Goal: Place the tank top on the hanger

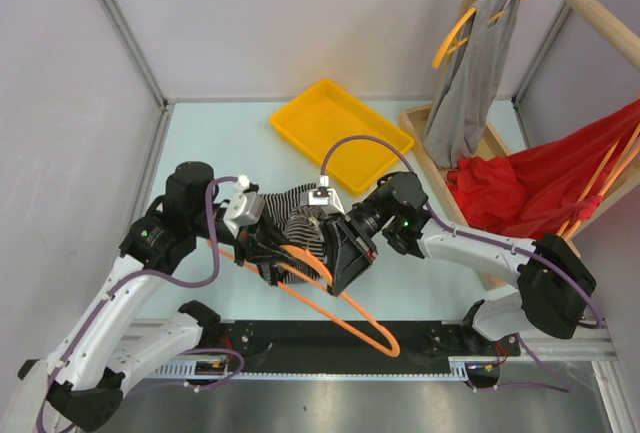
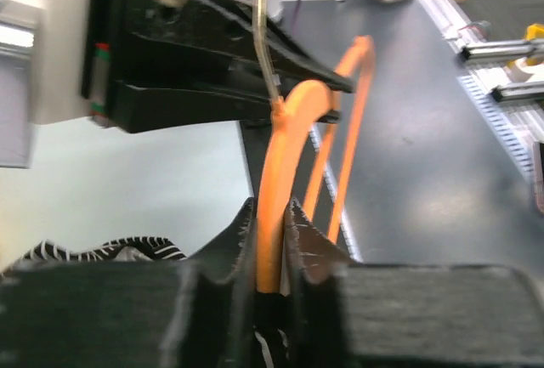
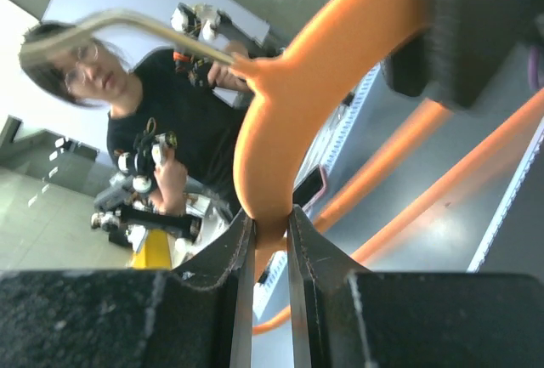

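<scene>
Here the tank top [image 1: 300, 223] sits bunched in a striped heap just on the near side of the yellow tray [image 1: 340, 133], between the two arms, which meet over it. Whether it lies flat on the desk [image 1: 200, 133] or is partly lifted cannot be told.

The hanger [image 1: 350, 315] is tilted. One end sticks out to the left past the left arm's fingers, and its long orange bar slants away from the tray toward the near edge of the desk.

The left arm's fingers [image 2: 223, 270] are closed tight on one orange limb of the hanger, with a strip of the stripes showing just beside them. The right arm's fingers [image 3: 217, 257] are likewise pinched shut on the hanger's curved shoulder, close under the place where the wire hook [image 3: 127, 24] comes out. Each wrist view shows the other arm's grip on the same hanger, so both hold it on the near side of the tray.
</scene>
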